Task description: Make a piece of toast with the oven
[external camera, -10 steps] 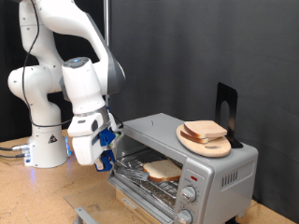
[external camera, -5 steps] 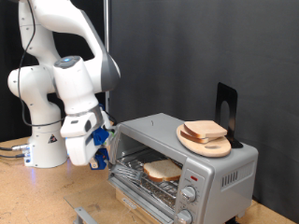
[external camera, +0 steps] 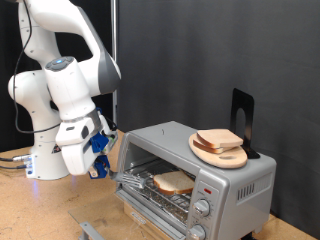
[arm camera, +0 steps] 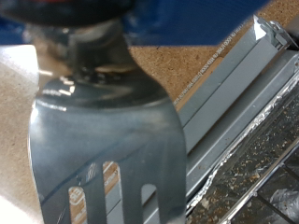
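Note:
The silver-grey oven (external camera: 232,182) stands at the exterior view's right with its glass door (external camera: 150,205) folded down. One slice of toast (external camera: 175,182) lies on the wire rack inside. Two similar slices lie stacked on a round wooden plate (external camera: 226,157) on top of the oven. My gripper (external camera: 103,165), with blue fingers, hangs just to the exterior view's left of the oven opening. It is shut on a metal slotted spatula (external camera: 128,181), whose blade (arm camera: 103,131) fills the wrist view. The blade tip is at the door's edge, short of the toast.
A black stand (external camera: 241,112) rises behind the plate on the oven top. The oven sits on a wooden table (external camera: 40,212). A grey metal piece (external camera: 90,231) lies at the table's front. In the wrist view the oven's foil-lined door edge (arm camera: 245,98) lies beside the blade.
The arm has swung to the exterior view's left, away from the oven, drawing the spatula back from the rack. The toast stays on the rack.

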`<state>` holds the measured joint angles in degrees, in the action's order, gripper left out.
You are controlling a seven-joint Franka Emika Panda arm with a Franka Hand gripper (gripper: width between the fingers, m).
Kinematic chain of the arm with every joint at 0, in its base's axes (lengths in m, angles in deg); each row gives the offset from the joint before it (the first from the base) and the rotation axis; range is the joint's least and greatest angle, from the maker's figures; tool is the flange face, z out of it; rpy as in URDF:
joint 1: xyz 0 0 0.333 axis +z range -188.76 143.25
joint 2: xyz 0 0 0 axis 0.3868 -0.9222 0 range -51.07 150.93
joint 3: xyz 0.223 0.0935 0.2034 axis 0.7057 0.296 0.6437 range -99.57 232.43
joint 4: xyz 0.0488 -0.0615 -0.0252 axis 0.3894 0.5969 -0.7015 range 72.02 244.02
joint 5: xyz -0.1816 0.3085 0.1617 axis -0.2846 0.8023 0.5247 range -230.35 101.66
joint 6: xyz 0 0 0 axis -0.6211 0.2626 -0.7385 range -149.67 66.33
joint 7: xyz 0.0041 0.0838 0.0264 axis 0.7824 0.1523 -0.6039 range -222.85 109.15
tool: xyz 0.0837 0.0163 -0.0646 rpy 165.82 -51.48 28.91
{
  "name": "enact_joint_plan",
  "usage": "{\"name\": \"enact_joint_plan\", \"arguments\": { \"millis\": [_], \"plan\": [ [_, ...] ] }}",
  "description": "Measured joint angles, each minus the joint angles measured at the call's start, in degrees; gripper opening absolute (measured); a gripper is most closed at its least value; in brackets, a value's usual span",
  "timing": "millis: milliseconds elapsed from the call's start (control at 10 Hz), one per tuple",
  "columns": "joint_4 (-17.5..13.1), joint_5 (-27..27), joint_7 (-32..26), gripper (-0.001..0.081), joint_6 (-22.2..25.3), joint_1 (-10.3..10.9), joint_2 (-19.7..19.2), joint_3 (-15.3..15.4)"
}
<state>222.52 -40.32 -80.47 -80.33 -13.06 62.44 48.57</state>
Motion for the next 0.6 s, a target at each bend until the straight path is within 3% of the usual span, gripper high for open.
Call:
{"name": "enact_joint_plan", "arguments": {
  "millis": [300,600],
  "plan": [
    [0.5,2.4,-4.0,0.0394,2.9,-0.6,4.7,-3.5],
    [0.1,2.5,-3.9,0.0394,6.3,-1.0,10.0,-4.4]
  ]
}}
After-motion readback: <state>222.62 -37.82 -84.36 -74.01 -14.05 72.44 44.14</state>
